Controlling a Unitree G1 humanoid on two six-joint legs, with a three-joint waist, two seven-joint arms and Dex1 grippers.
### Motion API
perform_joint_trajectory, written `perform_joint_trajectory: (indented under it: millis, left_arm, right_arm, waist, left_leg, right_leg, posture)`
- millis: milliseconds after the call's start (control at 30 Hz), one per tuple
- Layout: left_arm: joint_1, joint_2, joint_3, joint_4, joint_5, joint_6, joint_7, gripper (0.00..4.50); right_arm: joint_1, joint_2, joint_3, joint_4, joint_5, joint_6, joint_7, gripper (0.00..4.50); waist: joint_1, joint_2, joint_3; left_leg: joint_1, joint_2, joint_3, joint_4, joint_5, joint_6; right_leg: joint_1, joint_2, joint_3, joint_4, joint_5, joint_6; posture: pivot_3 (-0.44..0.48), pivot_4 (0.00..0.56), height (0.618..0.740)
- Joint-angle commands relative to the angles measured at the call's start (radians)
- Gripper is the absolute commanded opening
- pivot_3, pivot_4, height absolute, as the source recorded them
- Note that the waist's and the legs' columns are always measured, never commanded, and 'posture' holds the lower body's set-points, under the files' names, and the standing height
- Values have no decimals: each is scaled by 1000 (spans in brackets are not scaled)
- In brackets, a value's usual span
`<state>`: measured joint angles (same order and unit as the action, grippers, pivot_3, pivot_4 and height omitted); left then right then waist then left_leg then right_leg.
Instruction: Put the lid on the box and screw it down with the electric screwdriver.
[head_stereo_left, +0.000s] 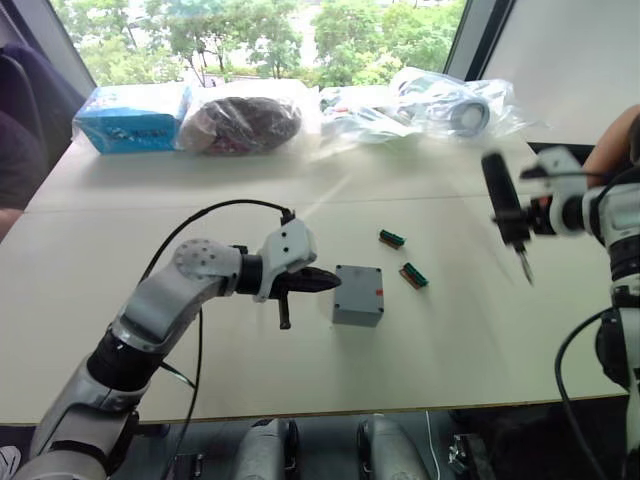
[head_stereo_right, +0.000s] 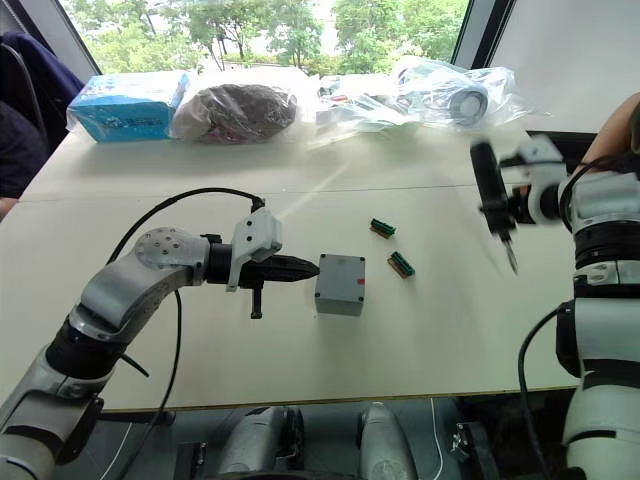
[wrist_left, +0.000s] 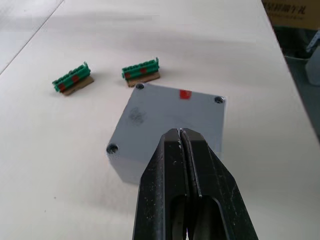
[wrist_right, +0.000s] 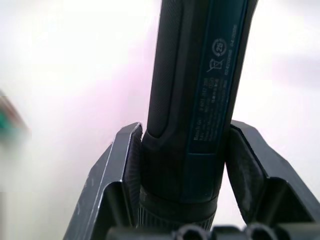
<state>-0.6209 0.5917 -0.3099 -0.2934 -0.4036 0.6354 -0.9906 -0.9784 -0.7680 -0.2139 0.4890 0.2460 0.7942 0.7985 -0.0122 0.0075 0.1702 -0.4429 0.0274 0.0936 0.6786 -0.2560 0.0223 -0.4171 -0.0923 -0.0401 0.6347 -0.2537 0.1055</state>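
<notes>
the box (head_stereo_left: 358, 295) is seen on the pale table (head_stereo_left: 120, 300), near the middle, with the lid (wrist_left: 172, 117) already set on top of it. a screw head is seen in 3 corners of the lid, and a small red mark is seen at its right edge and on the side of the box. the left gripper (head_stereo_left: 322, 281) is held level just beside the box, on the robot's left of it, with its tip at the box's edge. its 2 black fingers (wrist_left: 172, 200) are pressed together, and nothing is held between them. 2 small green connector blocks (head_stereo_left: 391, 238) (head_stereo_left: 414, 275) are seen on the table just past the box, toward the robot's right. the electric screwdriver (head_stereo_left: 506, 213) is held up in the air by the right gripper (wrist_right: 182, 170), well apart from the box, with its thin bit pointed down. its black body is clamped between the 2 fingers. at the far side of the table, a blue packet (head_stereo_left: 133, 118) and some clear plastic bags (head_stereo_left: 440, 100) are seen.
</notes>
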Motion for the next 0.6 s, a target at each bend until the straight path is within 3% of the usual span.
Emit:
perform_joint_trajectory:
  millis: [33,167,233,300,600]
  left_arm:
    - [-36,-7,-8,35,28,-58,-37,0]
    - [-71,-42,-44,105,60,-80,-54,0]
    - [-82,-58,-56,130,74,-92,-65,0]
    - [-88,-68,-58,153,86,-106,-76,0]
    - [-115,-129,-87,266,116,-130,-138,0]
  right_arm:
    - [92,139,-243,-459,273,111,-97,1939]
    - [257,304,-237,-814,388,111,-209,1939]
    - [323,357,-219,-908,428,116,-249,1939]
    - [384,377,-181,-962,425,93,-266,1939]
    - [560,439,-105,-1041,436,-10,-337,1939]
  waist:
    - [9,0,0]
    - [33,0,0]
    - [34,0,0]
    - [31,0,0]
    - [22,0,0]
  left_leg:
    - [0,2,-1,-1,0,-1]
    - [-1,4,-1,1,1,-2]
    - [-1,3,-1,3,1,-2]
    - [-1,2,-2,5,-4,7]
    - [0,-1,-2,5,-4,8]
  right_leg:
    - [0,2,-1,0,0,0]
    - [2,5,-5,0,-1,-1]
    - [3,4,-5,0,1,-3]
    - [4,2,-2,-1,2,-4]
    - [3,3,-2,-1,2,-3]
  posture:
    - [0,150,740]
    - [0,150,740]
    - [0,150,740]
    - [0,150,740]
    - [0,150,740]
